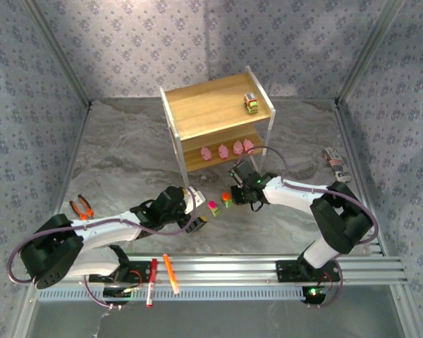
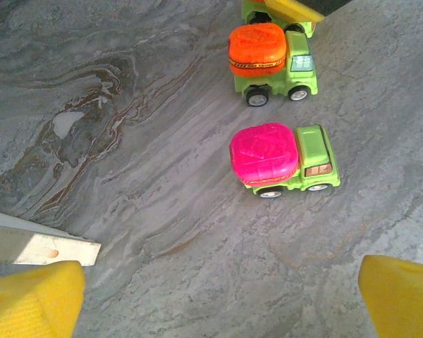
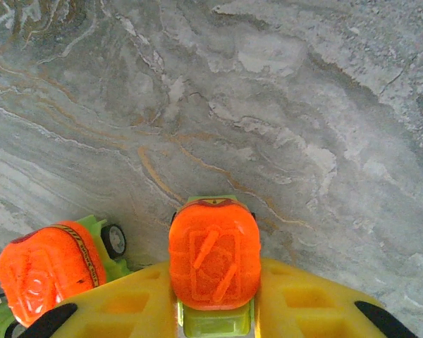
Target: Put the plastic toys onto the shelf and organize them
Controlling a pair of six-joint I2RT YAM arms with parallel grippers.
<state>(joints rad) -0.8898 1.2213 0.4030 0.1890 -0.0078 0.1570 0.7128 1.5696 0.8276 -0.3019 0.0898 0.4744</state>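
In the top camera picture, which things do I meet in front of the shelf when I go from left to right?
Orange-handled pliers → red pen → orange pen → magenta-topped truck → orange-topped truck → right pincer, shut on a second orange-topped truck.

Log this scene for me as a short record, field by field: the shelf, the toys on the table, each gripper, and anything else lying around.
shelf top tier: one grey-topped truck
shelf lower tier: four pink figures in a row
loose on table: magenta-topped truck; banded orange-topped truck
right gripper: closed on the plain orange-topped truck
left gripper: open, empty, near the magenta-topped truck
non-toys: pliers at the left; two pens by the arm bases
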